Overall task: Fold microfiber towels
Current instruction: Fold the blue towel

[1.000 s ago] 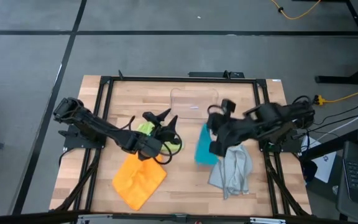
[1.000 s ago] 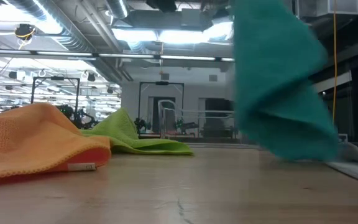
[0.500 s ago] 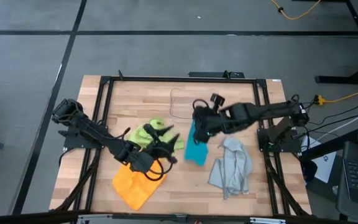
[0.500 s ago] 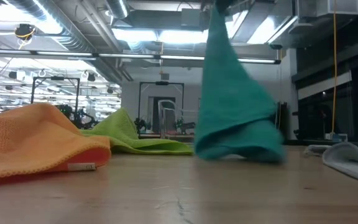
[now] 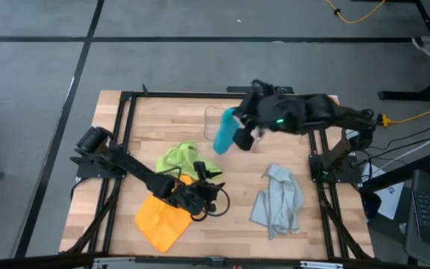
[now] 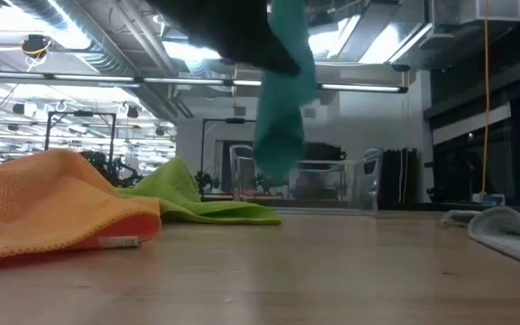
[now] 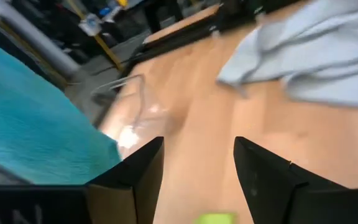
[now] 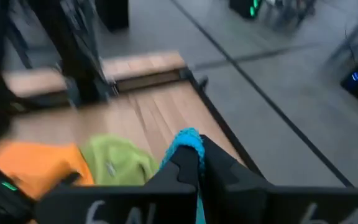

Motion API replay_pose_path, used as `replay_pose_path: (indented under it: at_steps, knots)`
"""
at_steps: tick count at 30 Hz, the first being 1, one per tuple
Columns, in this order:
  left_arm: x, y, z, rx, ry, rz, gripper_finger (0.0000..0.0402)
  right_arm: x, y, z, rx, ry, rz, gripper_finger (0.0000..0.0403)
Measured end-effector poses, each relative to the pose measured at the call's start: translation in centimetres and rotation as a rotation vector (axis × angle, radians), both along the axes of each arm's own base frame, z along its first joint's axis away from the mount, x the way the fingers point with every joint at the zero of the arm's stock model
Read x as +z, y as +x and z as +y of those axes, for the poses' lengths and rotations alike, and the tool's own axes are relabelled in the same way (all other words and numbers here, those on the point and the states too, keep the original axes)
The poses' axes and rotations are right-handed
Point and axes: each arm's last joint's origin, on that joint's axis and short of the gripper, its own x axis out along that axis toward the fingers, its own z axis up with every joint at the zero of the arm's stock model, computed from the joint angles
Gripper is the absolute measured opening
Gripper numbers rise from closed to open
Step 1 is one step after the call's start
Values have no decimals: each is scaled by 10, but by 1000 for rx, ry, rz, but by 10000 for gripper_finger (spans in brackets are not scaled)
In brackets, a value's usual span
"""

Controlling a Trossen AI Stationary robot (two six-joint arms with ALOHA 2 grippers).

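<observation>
My right gripper (image 5: 239, 127) is shut on the teal towel (image 5: 225, 131), which hangs high over the far middle of the table, by the clear plastic bin (image 5: 234, 119). In the low view the teal towel (image 6: 283, 99) dangles clear of the wood. My left gripper (image 5: 213, 188) stands open low over the table's middle, between the lime green towel (image 5: 181, 158) and the orange towel (image 5: 166, 220), nothing between its fingers (image 7: 135, 180). The pale grey-blue towel (image 5: 278, 200) lies crumpled at the near right. The lime, orange and grey towels all rest on the tabletop. My right gripper pinches a bunched upper bit of the teal towel (image 8: 184, 140) between its two shut fingers; one layer or several, I cannot tell. The fingers come from the table's right, slanting down. The towel hangs slack below them, lifted clear of the table.
A black frame (image 5: 125, 112) runs round the wooden tabletop. Bare wood (image 5: 234, 224) lies between the orange towel and the grey towel, toward the near edge. The right arm (image 5: 312, 112) reaches across the far right corner.
My right gripper has gone up and toward the table's far edge, staying shut. The teal towel, whose lower end trailed on the table, now hangs clear. My left gripper has sunk and gone toward the near edge and a little right, tipping more level, fingers still open.
</observation>
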Motion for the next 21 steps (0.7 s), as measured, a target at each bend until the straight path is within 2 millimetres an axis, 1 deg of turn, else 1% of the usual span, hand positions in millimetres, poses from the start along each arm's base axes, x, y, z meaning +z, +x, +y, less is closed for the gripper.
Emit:
replay_pose_path:
  at_steps: [3,5,9,13,15,21]
  knots:
    - [-5,4,-1,51,89,-11,187,19,-11,4,27,-5,-72,0]
    - [-4,5,-3,84,157,-16,187,24,-14,7,39,-3,-108,0]
    - [3,6,3,237,309,-13,187,27,-16,14,107,4,-119,0]
    - [6,4,13,460,449,29,187,27,-16,20,156,20,-129,0]
    - [6,3,14,476,479,55,187,27,-16,20,158,19,-128,0]
    - [6,2,11,465,482,58,187,27,-16,20,159,15,-126,0]
